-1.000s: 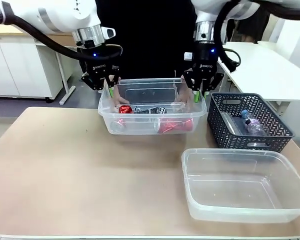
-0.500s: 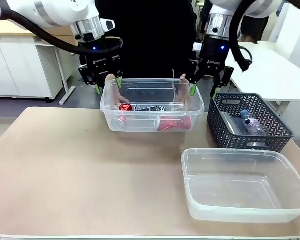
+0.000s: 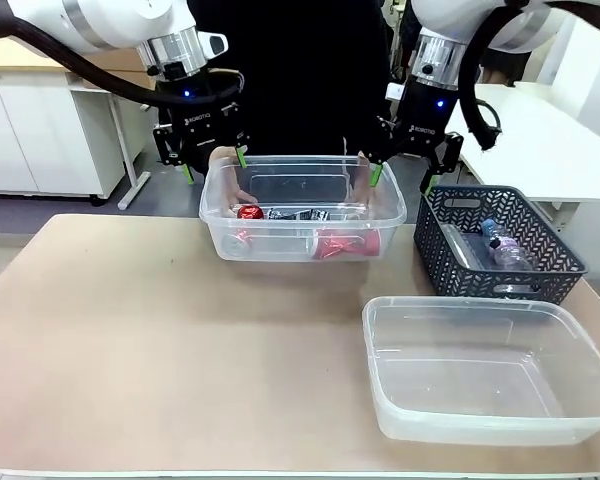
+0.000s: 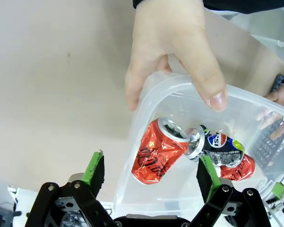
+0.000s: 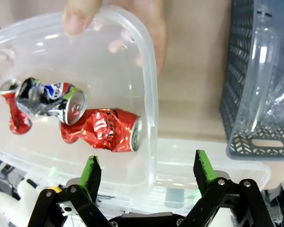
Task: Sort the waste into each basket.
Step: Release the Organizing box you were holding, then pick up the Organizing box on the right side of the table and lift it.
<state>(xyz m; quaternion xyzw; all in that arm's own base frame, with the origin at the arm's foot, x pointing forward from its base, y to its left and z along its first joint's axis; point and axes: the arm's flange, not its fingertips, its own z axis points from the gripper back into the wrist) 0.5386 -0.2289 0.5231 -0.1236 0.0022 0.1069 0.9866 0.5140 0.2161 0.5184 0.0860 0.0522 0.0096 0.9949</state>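
Pale brown desk (image 3: 130,330) fills my front camera, and from there I start at the tools. My left tool (image 3: 214,166) hangs over the left end of the far tub (image 3: 280,250), green pads spread wide, gripping nothing. My right tool (image 3: 403,178) hangs over the tub's right end, its jaws just as wide and just as free. Below each tool a person's hand grips the tub's rim, one hand (image 3: 228,186) at the left end and the other hand (image 3: 366,182) at the right. Inside the tub lie the crushed cans: a red can (image 4: 156,153) near the left end, a dark can (image 4: 217,144) touching it, and another red can (image 4: 239,165) beyond. Right of the tub stands a dark grey basket (image 3: 440,250) with a clear bottle (image 3: 502,250) in it. Nearer me than the far tub, toward the right, sits the second clear tub (image 3: 460,302).
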